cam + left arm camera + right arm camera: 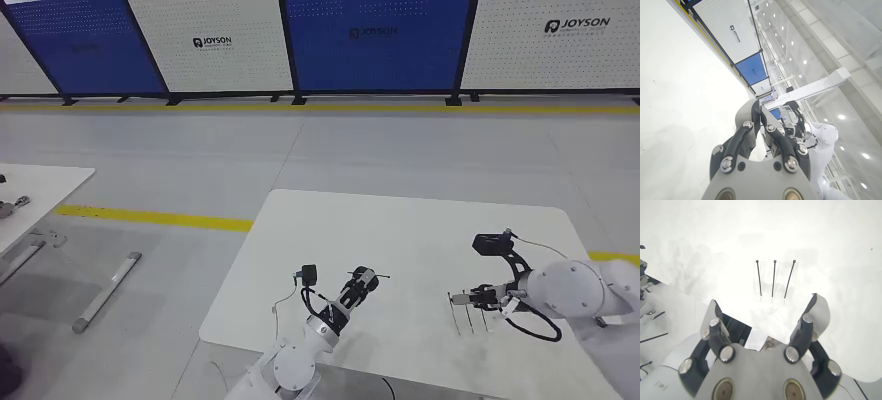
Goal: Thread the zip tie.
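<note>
While three black zip ties (773, 278) lie side by side on the white counter (420, 240) (a clear sheet (764, 289) seems to sit under them), the right hand (766, 303) hangs near them, fingers spread wide, holding nothing. Left hand (760, 111) is well apart from the ties, fingers pressed together; thin dark sliver at its tips, can't tell what.

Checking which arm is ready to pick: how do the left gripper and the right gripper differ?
The left gripper has its fingers pressed together; the right gripper has them spread wide. The right gripper hangs close to the three zip ties lying side by side; the left gripper is farther from them. Whether the left gripper pinches anything is unclear. Both are over the white table.
</note>
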### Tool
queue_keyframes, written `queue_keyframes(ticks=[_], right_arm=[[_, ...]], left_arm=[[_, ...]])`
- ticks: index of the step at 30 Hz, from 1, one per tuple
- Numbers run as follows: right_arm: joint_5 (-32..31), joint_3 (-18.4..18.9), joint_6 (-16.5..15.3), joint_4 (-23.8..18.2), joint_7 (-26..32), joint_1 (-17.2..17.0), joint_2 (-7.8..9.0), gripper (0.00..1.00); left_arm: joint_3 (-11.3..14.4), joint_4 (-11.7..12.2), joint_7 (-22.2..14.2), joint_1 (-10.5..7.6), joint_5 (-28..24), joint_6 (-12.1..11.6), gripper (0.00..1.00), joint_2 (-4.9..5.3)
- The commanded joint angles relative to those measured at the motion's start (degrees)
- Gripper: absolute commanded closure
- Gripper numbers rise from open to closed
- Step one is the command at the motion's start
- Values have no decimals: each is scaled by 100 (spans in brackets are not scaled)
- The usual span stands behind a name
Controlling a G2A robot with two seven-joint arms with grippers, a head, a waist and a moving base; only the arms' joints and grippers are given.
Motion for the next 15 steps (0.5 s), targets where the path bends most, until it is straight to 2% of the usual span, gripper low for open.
queue_keyframes(ticks=[1, 5, 7, 11, 15], right_arm=[[-82, -33, -65, 4, -91, -47, -1, 0], [-294, -124, -217, -157, 104, -33, -4, 0], [-462, -369, -167, -164, 104, 61, -12, 0], [-396, -830, -174, -47, 104, 403, -32, 0], [-396, -830, -174, -47, 104, 403, -32, 0]], left_arm=[[0, 0, 0, 0, 0, 0, 100, 0], [0, 0, 0, 0, 0, 0, 100, 0], [0, 0, 0, 0, 0, 0, 100, 0], [0, 0, 0, 0, 0, 0, 100, 0], [0, 0, 0, 0, 0, 0, 100, 0]])
